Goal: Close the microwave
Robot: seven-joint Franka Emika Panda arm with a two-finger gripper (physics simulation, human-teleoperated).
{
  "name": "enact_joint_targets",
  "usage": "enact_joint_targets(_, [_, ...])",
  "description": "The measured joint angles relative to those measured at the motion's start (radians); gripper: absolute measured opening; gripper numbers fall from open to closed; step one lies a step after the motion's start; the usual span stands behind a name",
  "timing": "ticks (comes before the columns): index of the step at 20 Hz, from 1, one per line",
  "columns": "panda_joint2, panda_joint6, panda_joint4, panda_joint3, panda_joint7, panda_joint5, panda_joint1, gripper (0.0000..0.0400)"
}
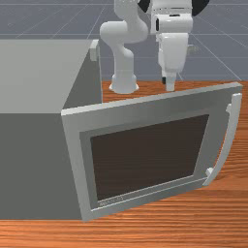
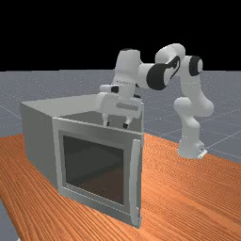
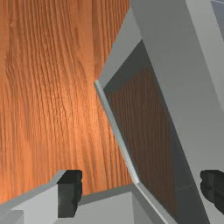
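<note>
So I'm standing here looking at this microwave (image 1: 43, 77), and it's open. It sits on the table (image 1: 150, 230), taking up the front view's left side, and its door (image 1: 131, 118) is swung way out across the middle toward the right edge. The dark window (image 1: 150, 157) sits mid-frame, and the long curved handle (image 1: 231, 140) is over at the right. In the far view the whole thing is left of center, with the handle end of the door low in the middle.

The arm (image 2: 127, 70) reaches in from the far view's right, and its jaws are pointing down around the middle of the frame, right by the door's top edge. Can't tell if they're touching it, tbh. The jaws are spread, tips well apart, and they're not pinching anything.
</note>
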Motion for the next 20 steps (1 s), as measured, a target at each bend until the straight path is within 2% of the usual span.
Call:
enact_joint_targets(5, [0.010, -0.041, 0.052, -0.001, 0.057, -0.016, 0.026, 0.0400])
enact_joint_targets(10, [0.032, -0.029, 0.082, 0.009, 0.071, -0.028, 0.055, 0.0400])
enact_joint_targets(12, [0.077, -0.041, 0.149, 0.007, 0.067, -0.030, 0.057, 0.0400])
enact_joint_targets(14, [0.139, -0.087, 0.251, 0.007, 0.060, -0.028, 0.056, 0.0400])
enact_joint_targets(15, [0.197, -0.174, 0.361, 0.009, 0.053, -0.021, 0.056, 0.0400])
enact_joint_targets(16, [0.200, -0.176, 0.359, 0.009, 0.052, -0.020, 0.055, 0.0400])
enact_joint_targets(17, [0.236, -0.226, 0.419, 0.011, 0.050, -0.016, 0.055, 0.0400])
enact_joint_targets(18, [0.175, -0.114, 0.299, 0.007, 0.056, -0.025, 0.054, 0.0400])
enact_joint_targets(19, [0.171, -0.097, 0.287, 0.007, 0.057, -0.025, 0.054, 0.0398])
enact_joint_targets(20, [0.253, -0.226, 0.441, 0.012, 0.049, -0.012, 0.054, 0.0395])
